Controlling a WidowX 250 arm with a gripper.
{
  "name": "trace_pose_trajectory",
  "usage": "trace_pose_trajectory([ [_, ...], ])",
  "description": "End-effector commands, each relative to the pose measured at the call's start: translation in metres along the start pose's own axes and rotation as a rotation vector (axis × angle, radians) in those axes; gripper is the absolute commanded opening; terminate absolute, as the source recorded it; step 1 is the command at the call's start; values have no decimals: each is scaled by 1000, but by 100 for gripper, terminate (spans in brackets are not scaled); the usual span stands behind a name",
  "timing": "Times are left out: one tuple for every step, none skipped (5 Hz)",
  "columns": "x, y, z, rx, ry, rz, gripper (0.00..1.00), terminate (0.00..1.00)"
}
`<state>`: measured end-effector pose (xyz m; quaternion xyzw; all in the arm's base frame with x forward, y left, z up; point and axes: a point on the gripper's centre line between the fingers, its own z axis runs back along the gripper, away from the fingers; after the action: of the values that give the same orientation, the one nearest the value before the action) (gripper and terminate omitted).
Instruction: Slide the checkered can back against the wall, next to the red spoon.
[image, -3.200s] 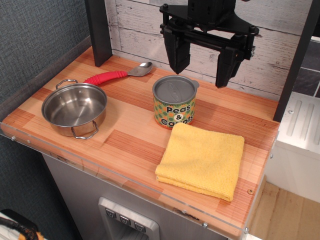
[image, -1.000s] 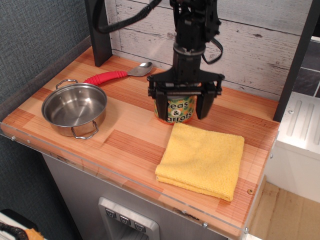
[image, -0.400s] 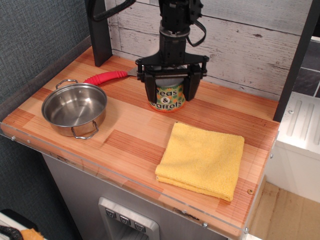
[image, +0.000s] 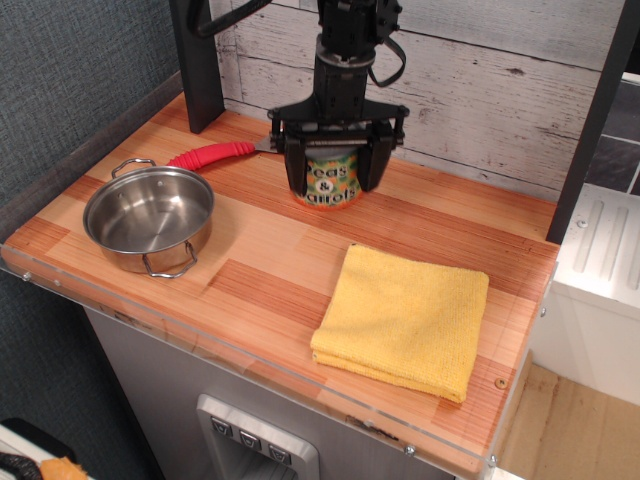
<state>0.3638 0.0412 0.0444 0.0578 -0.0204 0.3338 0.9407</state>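
Note:
The checkered can (image: 333, 184), a short tin with a green-and-orange diamond label, stands on the wooden counter near the whitewashed plank wall (image: 480, 80). My black gripper (image: 335, 165) reaches down over it with one finger on each side, shut on the can; the can's grey top is hidden by the gripper. The red spoon (image: 212, 153) lies just left of the can near the wall. Its red ribbed handle shows; its silver bowl is mostly hidden behind my left finger.
A steel pot (image: 150, 217) with two handles sits at the front left. A folded yellow cloth (image: 405, 320) lies at the front right. A black post (image: 198, 62) stands at the back left corner. A dark blue-grey panel (image: 70, 70) bounds the left side.
The gripper came down from above the counter, closed around the can, and has slid it back and left toward the wall and the spoon.

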Motion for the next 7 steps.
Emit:
trace_pose_trajectory([
  [17, -1, 15, -24, -47, 12, 100, 0],
  [15, -4, 18, -24, -56, 3, 100, 0],
  [8, -4, 23, -18, -52, -18, 100, 0],
  [-4, 0, 38, -31, -44, -107, 100, 0],
  [-11, 6, 60, -21, -57, -230, 100, 0],
  [-17, 23, 82, 65, -16, -357, 100, 0],
  [-26, 52, 99, 70, -3, -431, 100, 0],
])
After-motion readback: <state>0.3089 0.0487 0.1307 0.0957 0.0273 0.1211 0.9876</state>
